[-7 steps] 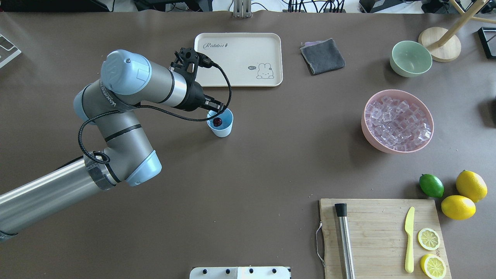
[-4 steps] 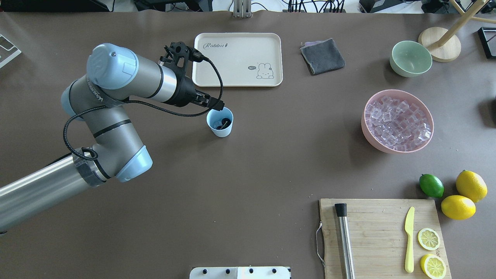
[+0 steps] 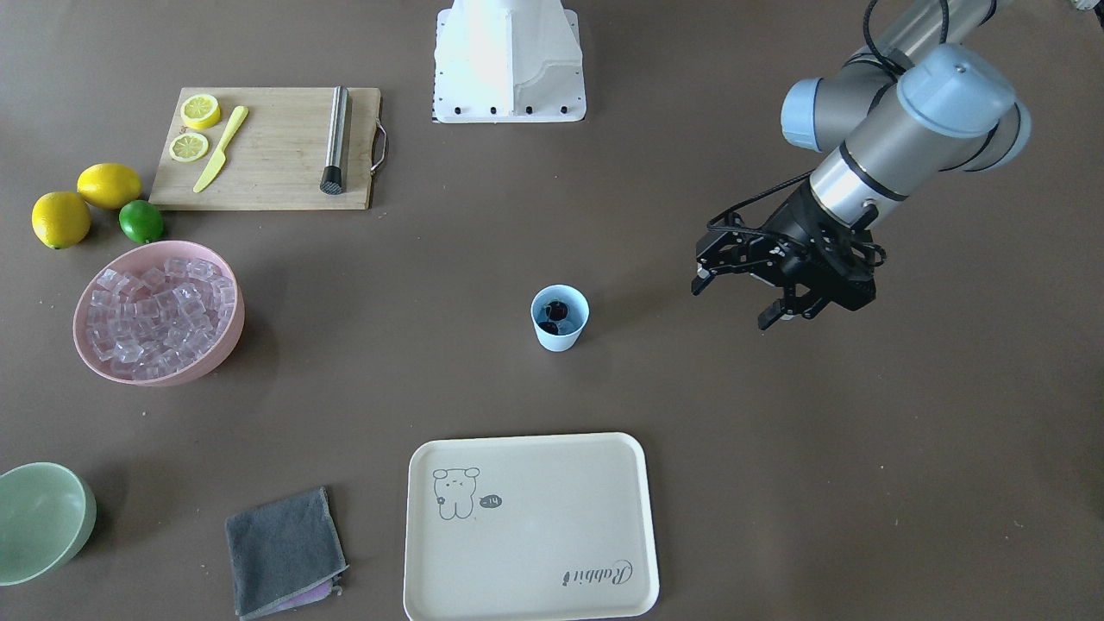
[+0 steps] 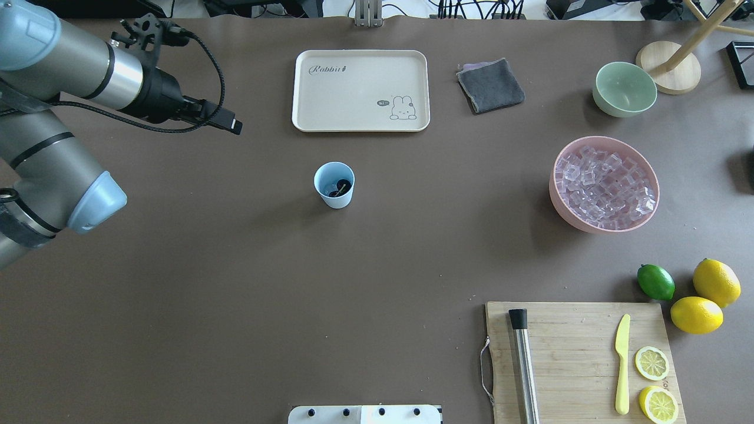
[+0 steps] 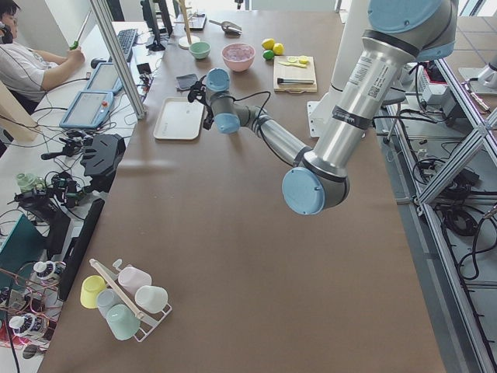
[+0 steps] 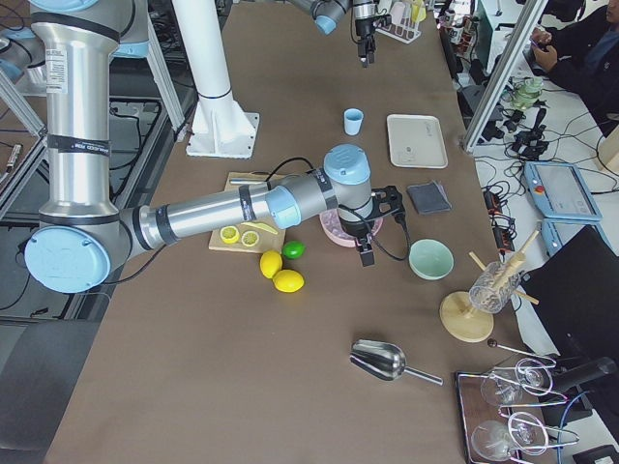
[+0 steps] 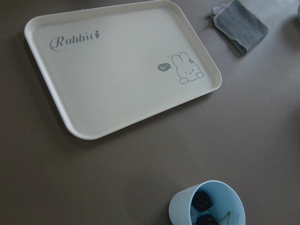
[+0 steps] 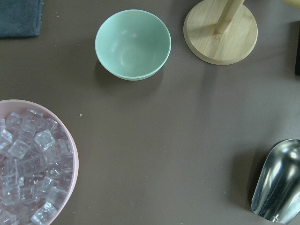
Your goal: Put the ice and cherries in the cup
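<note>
Left hand [image 3: 730,306] hangs wide and empty twd table's left edge, well apart from cup [image 3: 559,338]. Cup stands mid-table w/ cherries [image 3: 552,314] inside; no ice seen in it. Ice [image 3: 155,310] sits in pink bowl [image 3: 177,376] nr right edge. Judged: cherries done, ice next, so a cube must be gripped and carried to cup. Only right-side view shows right hand [image 6: 367,253], by bowl; it's wide open and empty. Overhead misses metal scoop [image 8: 276,187].

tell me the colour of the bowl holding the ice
Pink; the bowl of ice shows best in the overhead exterior view.
</note>
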`<state>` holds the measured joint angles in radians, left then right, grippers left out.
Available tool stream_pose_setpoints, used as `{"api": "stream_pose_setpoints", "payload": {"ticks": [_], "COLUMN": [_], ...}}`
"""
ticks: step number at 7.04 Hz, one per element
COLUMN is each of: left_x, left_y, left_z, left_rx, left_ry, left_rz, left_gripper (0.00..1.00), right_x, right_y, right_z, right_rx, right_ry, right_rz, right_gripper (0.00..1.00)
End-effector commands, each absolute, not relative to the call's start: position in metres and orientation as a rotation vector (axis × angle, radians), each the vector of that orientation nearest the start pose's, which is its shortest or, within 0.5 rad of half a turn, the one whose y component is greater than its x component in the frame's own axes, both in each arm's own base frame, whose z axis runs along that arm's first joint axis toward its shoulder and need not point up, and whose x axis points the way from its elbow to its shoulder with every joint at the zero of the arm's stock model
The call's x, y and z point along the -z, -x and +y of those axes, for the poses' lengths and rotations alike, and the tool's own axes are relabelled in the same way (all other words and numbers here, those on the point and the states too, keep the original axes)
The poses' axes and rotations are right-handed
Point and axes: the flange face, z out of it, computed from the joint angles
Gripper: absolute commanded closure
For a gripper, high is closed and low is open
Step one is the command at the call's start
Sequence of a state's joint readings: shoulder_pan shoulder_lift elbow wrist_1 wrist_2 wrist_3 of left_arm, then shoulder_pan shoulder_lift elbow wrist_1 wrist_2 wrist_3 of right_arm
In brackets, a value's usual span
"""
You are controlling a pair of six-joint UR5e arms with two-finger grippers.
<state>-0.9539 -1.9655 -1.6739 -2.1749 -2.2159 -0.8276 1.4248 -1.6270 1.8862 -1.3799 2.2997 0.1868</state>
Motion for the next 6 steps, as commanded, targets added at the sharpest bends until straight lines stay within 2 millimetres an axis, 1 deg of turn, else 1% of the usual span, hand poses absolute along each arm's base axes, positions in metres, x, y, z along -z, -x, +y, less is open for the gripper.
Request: {"api": "stream_pose_setpoints", "payload": {"ticks": [1, 2, 3, 4, 5, 6], "left_x": [-0.391, -0.445, -0.477, -0.494, -0.509, -0.523], "left_y": [-0.212, -0.160, -0.108, -0.060, -0.022, 0.009], "left_z": [-0.561, -0.552, -0.549, -0.553, -0.553, -0.552], "left_rx": [-0.114, -0.105, -0.055, -0.017, -0.005, 0.004], "left_ry": [-0.405, -0.374, -0.348, -0.314, -0.298, -0.280], "left_rz": [1.047, 1.005, 0.971, 0.924, 0.877, 0.841], "left_gripper": [0.02, 0.02, 0.02, 0.02, 0.02, 0.02], "right_x": [-0.519, -0.522, -0.526, -0.523, -0.523, -0.524], "right_y": [0.000, 0.000, 0.000, 0.000, -0.001, -0.003], "right_z": [-0.486, -0.487, -0.486, -0.487, -0.488, -0.489], "right_rx": [0.119, 0.117, 0.114, 0.114, 0.111, 0.108], "right_ry": [-0.304, -0.298, -0.293, -0.299, -0.302, -0.311], "right_rz": [-0.730, -0.728, -0.722, -0.720, -0.709, -0.683], "right_gripper": [0.00, 0.00, 0.00, 0.00, 0.00, 0.00]}}
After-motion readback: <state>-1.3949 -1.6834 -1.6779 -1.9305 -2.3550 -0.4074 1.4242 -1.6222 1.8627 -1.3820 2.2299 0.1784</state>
